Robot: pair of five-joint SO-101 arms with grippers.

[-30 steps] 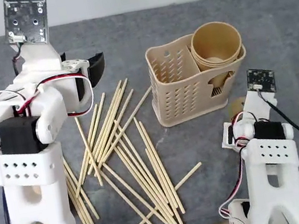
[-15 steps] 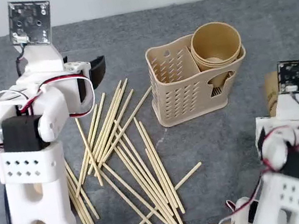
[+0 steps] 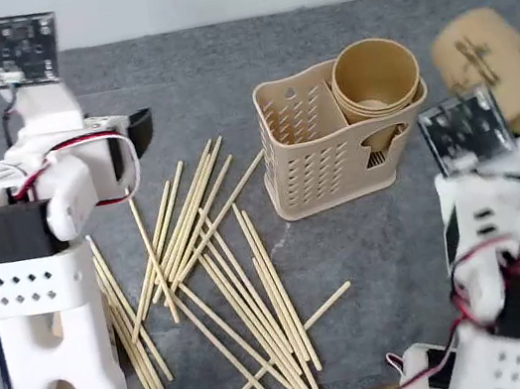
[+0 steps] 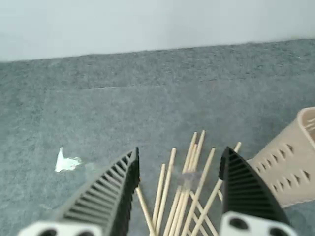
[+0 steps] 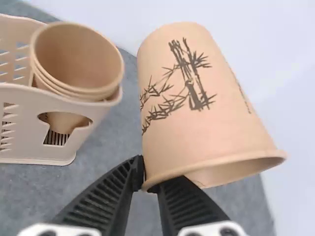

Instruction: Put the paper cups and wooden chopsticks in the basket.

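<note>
One cup (image 5: 197, 103) is pinched at its rim by the right gripper (image 5: 149, 182), jaws closed on the edge of the mouth. The cup is held off the surface (image 3: 218, 71), tilted, with its base pointing away from the gripper and its mouth toward it.

The basket (image 3: 321, 169) stands just beside the cup, toward the left arm. The compartment nearer the cup already holds a stack (image 3: 377, 75) of cups, mouths up. I judge the held cup must be turned upright over that stack.

Many chopsticks (image 3: 212, 253) lie scattered on the surface, nearer the left arm. The left gripper (image 4: 180, 155) hangs above their far ends, jaws wide apart and holding nothing.

From above, the camera board (image 3: 464, 131) hides the right gripper, and the frame edge cuts off the cup.
</note>
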